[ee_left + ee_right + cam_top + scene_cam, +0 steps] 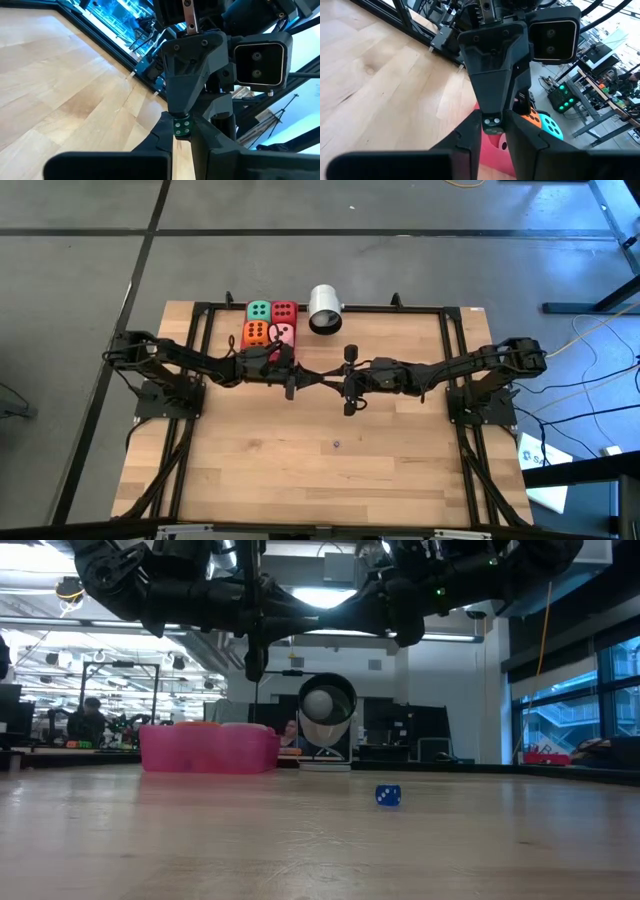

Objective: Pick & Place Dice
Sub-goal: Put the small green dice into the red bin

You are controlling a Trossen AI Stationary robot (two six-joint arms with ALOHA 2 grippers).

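Both arms meet over the middle of the table, grippers tip to tip, raised above the wood. The left gripper (pixel 182 139) has its fingers pinched narrow on a small green die (pixel 182 126) with pale pips; the die sits right between the two fingertips. The right gripper (pixel 492 134) points straight at it from the opposite side, nose at the same spot. Its fingers stand a narrow gap apart around the left gripper's tip, and I can't tell whether its pads touch the small die. The large dice are not held. All four sit in a tight two-by-two block at the far edge of the table, on the left arm's side and just behind the left gripper's body: green die (pixel 258 310) and red die (pixel 284 310) in the far row, orange die (pixel 255 333) and pink die (pixel 285 334) in the near row, with neighbours touching. A white cylinder (pixel 325 309) sits raised on a stand just beside the red one, open end facing the table centre. A small blue die (pixel 388 796) sits alone on the bare wood nearer the front edge, well apart from the block and below where the grippers meet. The wooden table (pixel 400 470) has a black frame running along its edges.
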